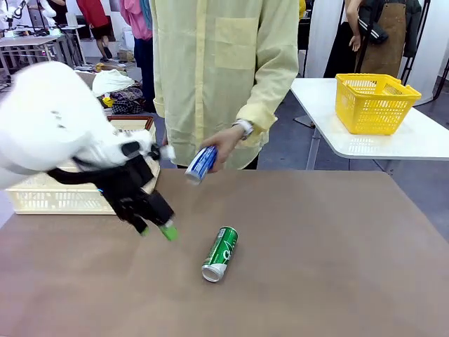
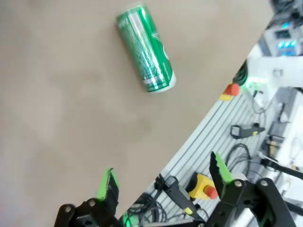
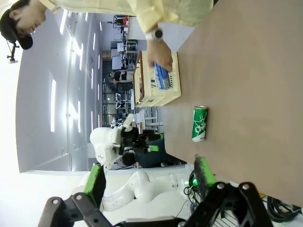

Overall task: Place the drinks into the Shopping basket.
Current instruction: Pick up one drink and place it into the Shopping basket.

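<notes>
The green can (image 1: 220, 253) lies on its side on the brown table, silver top toward me; it shows too as the green can (image 2: 146, 48) and the green can (image 3: 200, 124). A person's hand (image 1: 223, 146) holds the blue can (image 1: 201, 164) above the table's far edge, next to the cream Shopping basket (image 1: 52, 199); the blue can (image 3: 161, 76) appears in front of the basket (image 3: 161, 94). My left gripper (image 1: 156, 229) is open and empty, hanging left of the green can; its fingers (image 2: 108, 185) frame bare table. My right gripper (image 3: 149, 176) is open and empty, well back from the can.
A yellow mesh basket (image 1: 374, 102) sits on a white side table (image 1: 393, 144) at the back right. The person in a pale yellow shirt (image 1: 224, 70) stands at the far edge. Cables and an emergency stop button (image 2: 204, 187) lie beyond the table's near edge.
</notes>
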Available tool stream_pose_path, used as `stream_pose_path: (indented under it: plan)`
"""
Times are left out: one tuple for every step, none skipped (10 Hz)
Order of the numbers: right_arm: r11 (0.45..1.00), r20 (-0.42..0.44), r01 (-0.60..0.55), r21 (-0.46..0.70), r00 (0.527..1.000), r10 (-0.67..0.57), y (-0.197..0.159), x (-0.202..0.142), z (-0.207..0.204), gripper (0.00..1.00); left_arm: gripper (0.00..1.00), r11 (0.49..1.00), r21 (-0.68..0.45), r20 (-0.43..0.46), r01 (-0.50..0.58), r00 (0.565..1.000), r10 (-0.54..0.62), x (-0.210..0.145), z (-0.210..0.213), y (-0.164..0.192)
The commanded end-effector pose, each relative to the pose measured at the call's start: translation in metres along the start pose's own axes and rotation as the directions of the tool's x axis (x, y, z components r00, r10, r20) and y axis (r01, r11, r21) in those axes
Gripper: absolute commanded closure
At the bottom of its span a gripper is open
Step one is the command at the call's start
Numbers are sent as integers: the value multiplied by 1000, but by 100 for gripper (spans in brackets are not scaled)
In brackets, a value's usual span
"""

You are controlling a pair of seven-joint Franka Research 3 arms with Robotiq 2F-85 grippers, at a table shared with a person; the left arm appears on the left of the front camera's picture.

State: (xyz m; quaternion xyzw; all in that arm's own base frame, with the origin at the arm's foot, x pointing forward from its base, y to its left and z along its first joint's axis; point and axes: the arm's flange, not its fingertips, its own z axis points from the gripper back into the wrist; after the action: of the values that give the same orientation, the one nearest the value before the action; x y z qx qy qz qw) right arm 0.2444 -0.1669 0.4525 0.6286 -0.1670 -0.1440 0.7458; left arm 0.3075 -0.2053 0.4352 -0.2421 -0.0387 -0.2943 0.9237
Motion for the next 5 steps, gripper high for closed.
stream_pose_path:
  plan:
    - [1000, 10, 12, 23, 1000, -13, 7, 2, 0, 0, 0, 999, -11, 213, 49, 976, -46, -103, 130, 12]
    - [1000, 10, 12, 23, 1000, -13, 7, 2, 0, 0, 0, 1000, 2, 241, -16, 970, 15, -146, 192, 25]
    - [1000, 10, 12, 23, 1000, -13, 7, 2, 0, 0, 0, 997, 9, 272, -73, 960, 68, -180, 236, 40]
    - [1000, 10, 12, 23, 1000, -13, 7, 2, 0, 0, 0, 982, -41, 365, -182, 913, 184, -221, 275, 70]
    - [1000, 10, 12, 23, 1000, -13, 7, 2, 0, 0, 0, 969, -102, 423, -224, 872, 246, -251, 285, 99]
